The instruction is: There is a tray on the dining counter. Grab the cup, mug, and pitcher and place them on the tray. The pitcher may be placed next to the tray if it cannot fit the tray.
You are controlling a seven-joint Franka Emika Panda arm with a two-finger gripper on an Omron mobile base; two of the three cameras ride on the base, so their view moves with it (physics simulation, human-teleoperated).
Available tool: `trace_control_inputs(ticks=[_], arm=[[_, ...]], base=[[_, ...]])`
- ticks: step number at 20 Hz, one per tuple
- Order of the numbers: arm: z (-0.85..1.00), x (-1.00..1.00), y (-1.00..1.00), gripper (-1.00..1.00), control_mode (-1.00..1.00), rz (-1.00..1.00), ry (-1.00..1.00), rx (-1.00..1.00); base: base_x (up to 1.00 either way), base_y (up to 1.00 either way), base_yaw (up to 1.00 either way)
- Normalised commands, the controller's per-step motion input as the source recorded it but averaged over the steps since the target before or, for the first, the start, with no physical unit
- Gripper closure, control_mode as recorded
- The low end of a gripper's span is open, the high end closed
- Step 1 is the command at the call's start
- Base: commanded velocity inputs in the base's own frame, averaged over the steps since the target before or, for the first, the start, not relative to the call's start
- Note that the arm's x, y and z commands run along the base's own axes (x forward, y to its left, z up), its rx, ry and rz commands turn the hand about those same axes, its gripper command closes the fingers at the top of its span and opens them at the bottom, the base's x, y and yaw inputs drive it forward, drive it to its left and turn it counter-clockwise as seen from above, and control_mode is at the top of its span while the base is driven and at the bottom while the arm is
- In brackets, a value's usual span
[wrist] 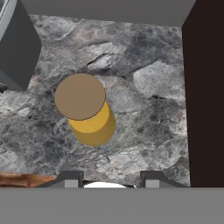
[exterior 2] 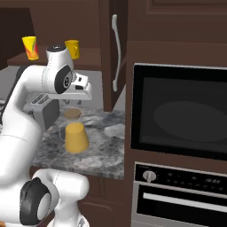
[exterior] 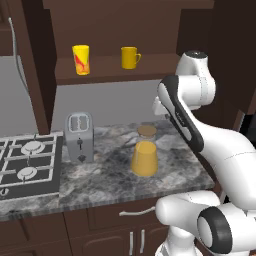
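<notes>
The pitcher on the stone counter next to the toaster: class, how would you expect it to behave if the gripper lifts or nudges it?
The pitcher looks rigid, so it probably won't flex. Its base is wider than its neck, so a nudge would likely slide it on the counter rather than tip it. The smooth tapered sides may let fingers slip upward; the cork-like lid might come loose.

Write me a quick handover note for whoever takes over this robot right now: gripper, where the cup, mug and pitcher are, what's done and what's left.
Gripper: open, holding nothing, hovering above the pitcher and looking down on its cork lid.
Pitcher: upright on the stone counter, right of the toaster.
Cup and mug: both standing on the wooden shelf above the counter, cup to the left, mug to the right.
Done: nothing moved yet.
Left: grasp the pitcher, likely first, then the cup and mug, and carry each over.
</notes>
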Motion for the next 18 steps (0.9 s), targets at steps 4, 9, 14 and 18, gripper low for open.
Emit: trace_control_inputs(ticks=[4,9,14,18], arm=[[0.0,-0.02,0.05,-1.0,-1.0,-0.03,0.04,0.0],[0.0,-0.03,0.26,-1.0,-1.0,-0.17,0.01,0.01],[0.13,-0.1,0.31,-1.0,-1.0,-0.3,0.0,0.08],[0.22,-0.02,0.23,-1.0,-1.0,-0.34,0.0,0.14]], base=[[0.0,0.0,0.0],[0.0,0.0,0.0],[0.0,0.0,0.0],[0.0,0.0,0.0]])
